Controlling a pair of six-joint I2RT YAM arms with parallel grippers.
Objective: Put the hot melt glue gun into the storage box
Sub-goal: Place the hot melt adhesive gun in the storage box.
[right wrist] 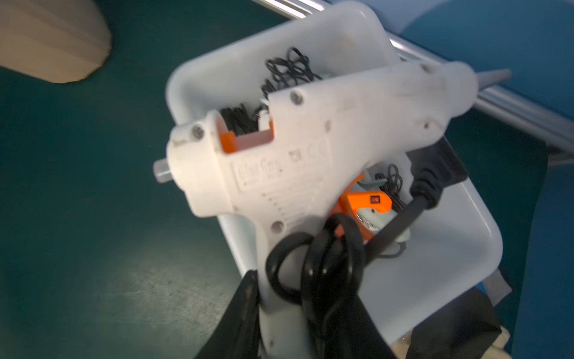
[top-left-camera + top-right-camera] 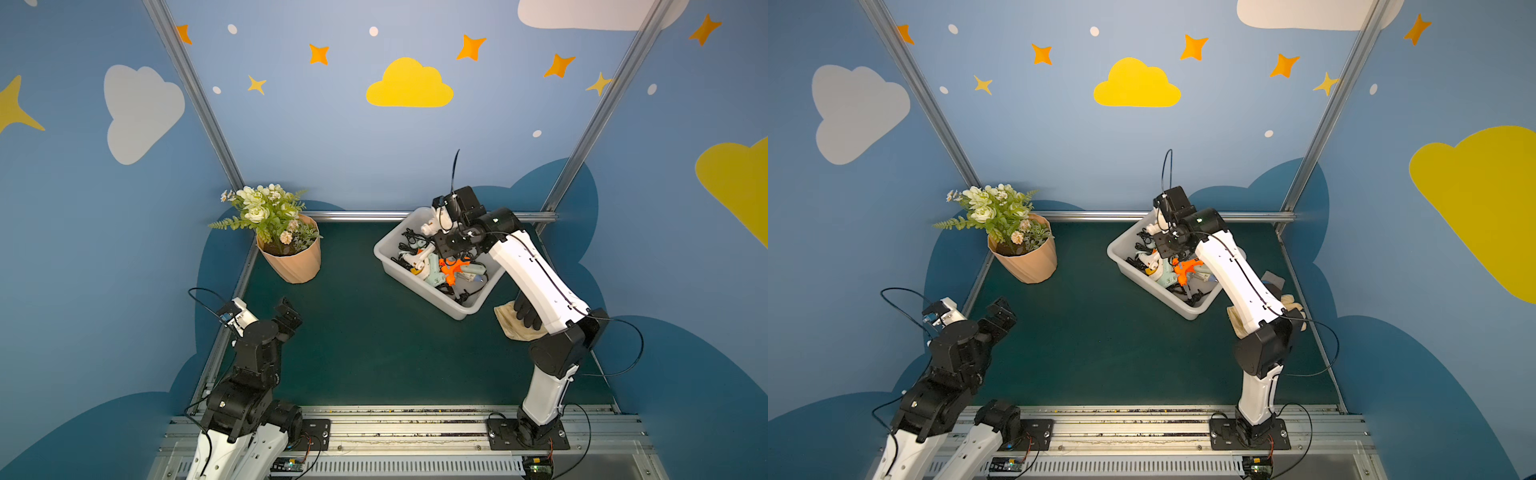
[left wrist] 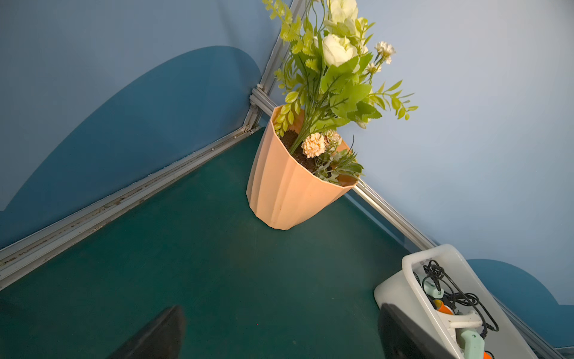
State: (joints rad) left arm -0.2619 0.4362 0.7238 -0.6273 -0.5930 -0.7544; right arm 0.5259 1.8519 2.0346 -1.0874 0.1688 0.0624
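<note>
Well, the white glue gun [image 1: 310, 155] hangs just above the storage box [image 1: 484, 248] and is not in it yet. The right claw [image 1: 298, 326] has its jaws pinched narrow on the gun's handle, with the bundled black cord [image 1: 320, 267] bunched against the grip. The nozzle points off toward the back rail. Below it the box already holds an orange gun [image 2: 453, 268], a pale green one [image 2: 432, 266] and a tangle of cords, and I can't spot any gun lying out on the green table [image 2: 374, 353]. So I'd judge the carrying is about done, and what's left is to lower it and let go. The right arm stretches long from its base at the front, elbow up, forearm slanting across the box's near corner and wrist bent down over its far end. The left claw [image 2: 288, 314] sits well away at the front left, spread wide and holding nothing, facing the flower pot [image 2: 295, 262].
</note>
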